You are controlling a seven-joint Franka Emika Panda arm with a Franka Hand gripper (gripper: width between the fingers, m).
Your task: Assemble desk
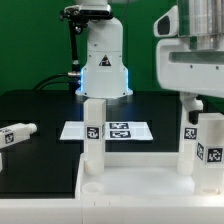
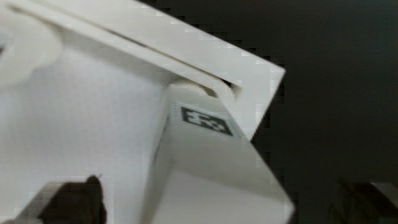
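Backdrop: green wall, black bench (image 1: 40,105).
Marker board (image 1: 110,130): flat on the bench, behind the tabletop.
Tabletop (image 1: 140,190): white, nearest the camera; two legs upright at its back corners (image 1: 94,135) (image 1: 189,140).
Third leg (image 1: 212,150): upright at the exterior view's right, under the claw.
Fourth leg (image 1: 15,134): lying on the bench, left.
Claw (image 1: 197,104): spread wide above the third leg, holding nothing.

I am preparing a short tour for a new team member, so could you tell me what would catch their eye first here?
Most striking is the large flat white plastic tabletop in the foreground, with white square-section tagged legs standing upright on it, one near the middle and others at the exterior view's right. Behind lies the thin marker board on the black table, and one loose white leg rests at the exterior view's left.
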